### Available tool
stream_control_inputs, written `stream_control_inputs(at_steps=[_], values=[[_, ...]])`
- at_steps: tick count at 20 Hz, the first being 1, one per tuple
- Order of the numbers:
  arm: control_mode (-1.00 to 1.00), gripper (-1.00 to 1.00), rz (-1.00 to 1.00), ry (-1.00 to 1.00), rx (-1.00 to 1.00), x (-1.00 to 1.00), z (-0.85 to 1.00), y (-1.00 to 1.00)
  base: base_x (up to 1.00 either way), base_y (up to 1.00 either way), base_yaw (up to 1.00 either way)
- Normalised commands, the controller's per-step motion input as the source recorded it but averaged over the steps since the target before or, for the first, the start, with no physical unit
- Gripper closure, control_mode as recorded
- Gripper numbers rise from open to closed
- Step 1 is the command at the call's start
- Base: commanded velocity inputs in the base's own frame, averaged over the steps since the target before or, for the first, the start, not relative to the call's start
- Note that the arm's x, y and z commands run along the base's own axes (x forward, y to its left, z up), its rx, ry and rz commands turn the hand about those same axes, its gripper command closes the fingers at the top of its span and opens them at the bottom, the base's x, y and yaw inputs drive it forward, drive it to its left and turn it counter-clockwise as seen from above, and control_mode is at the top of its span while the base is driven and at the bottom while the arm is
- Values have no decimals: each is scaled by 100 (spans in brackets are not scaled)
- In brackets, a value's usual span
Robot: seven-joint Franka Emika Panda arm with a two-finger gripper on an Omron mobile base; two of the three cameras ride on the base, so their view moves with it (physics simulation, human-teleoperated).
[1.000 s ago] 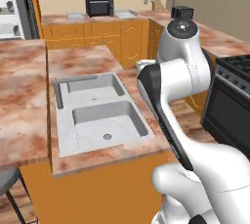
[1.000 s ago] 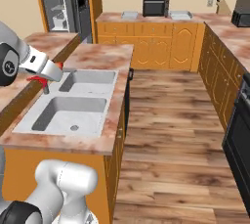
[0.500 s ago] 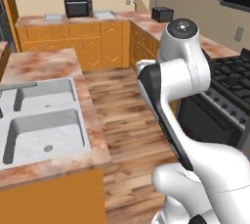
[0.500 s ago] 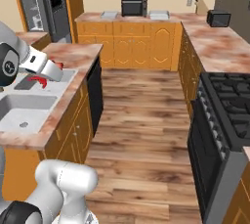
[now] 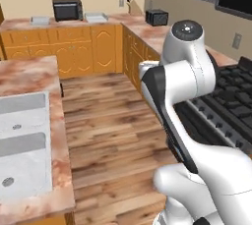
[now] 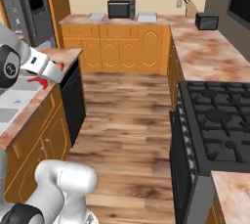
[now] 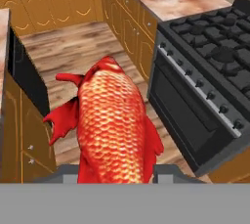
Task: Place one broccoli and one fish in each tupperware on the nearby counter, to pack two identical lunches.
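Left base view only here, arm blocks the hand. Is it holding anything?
Observer: Yes. In the hand view the gripper is shut on a red-orange fish.
Operator: Where's the hand?
Observer: Right base view puts it at the left, over the end of the sink counter, red fins poking out.
Operator: What's under the fish?
Observer: Hand view shows wood floor below it, with the stove to one side.

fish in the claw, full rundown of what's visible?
The fish is orange-red with a scaly, glossy body and darker red fins spreading from both flanks. In the hand view it runs lengthwise away from the camera, its near end between the fingertips of the claw, held above the wood floor. The right base view shows a bit of red fin beneath the hand, over the sink-side worktop.
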Motion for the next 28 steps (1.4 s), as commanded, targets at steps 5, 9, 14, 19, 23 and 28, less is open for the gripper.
stream_control_inputs(at_steps=[5, 9, 14, 19, 23, 28], values=[[100, 100, 0, 0, 0, 0, 0, 0, 100, -26, 2], [100, 100, 0, 0, 0, 0, 0, 0, 100, -19, 3], [100, 100, 0, 0, 0, 0, 0, 0, 100, -18, 1], [100, 100, 0, 0, 0, 0, 0, 0, 100, -23, 0], [100, 100, 0, 0, 0, 0, 0, 0, 100, -24, 0], [100, 100, 0, 0, 0, 0, 0, 0, 100, -19, 0]])
